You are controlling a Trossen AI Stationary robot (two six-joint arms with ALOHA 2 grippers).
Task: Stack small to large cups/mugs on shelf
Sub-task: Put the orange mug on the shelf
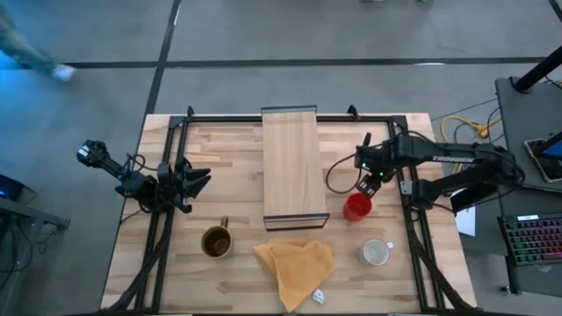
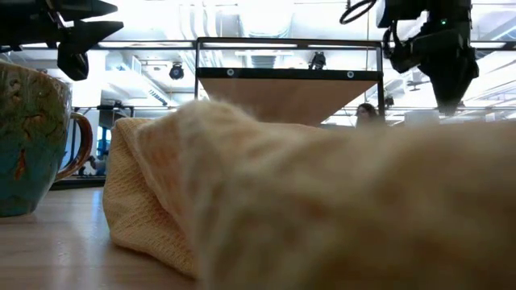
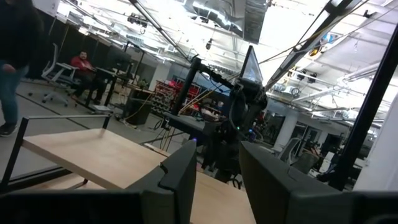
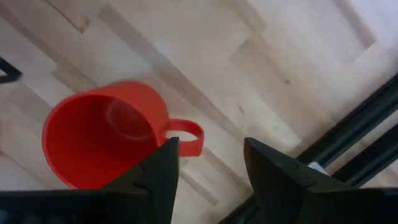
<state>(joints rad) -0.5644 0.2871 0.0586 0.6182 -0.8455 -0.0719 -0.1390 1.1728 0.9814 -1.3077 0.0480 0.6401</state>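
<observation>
Right gripper [image 1: 368,183]: you have it hovering just above the red mug, on the side away from the shelf. In the right wrist view its two dark fingers [image 4: 155,180] stand spread apart with bare tabletop between them, and they hold nothing.
Red mug [image 4: 102,140]: it stands upright on the table [image 1: 237,158], just right of the shelf's near end. Its handle points toward the gap between your right fingers, but nothing touches it.
White mug [image 1: 376,253]: upright on the table, near the red mug, closer to the front edge.
Brown mug [image 1: 217,241]: upright on the left side of the table, well apart from the other two, just beside the cloth.
Shelf [image 1: 291,162]: it lies lengthwise in the middle of the table, with no mug on it.
Left gripper [image 1: 195,180]: your left arm waits over the table's left side, fingers parted and empty.
Yellow cloth [image 1: 294,268]: crumpled at the front, just below the shelf's near end.
</observation>
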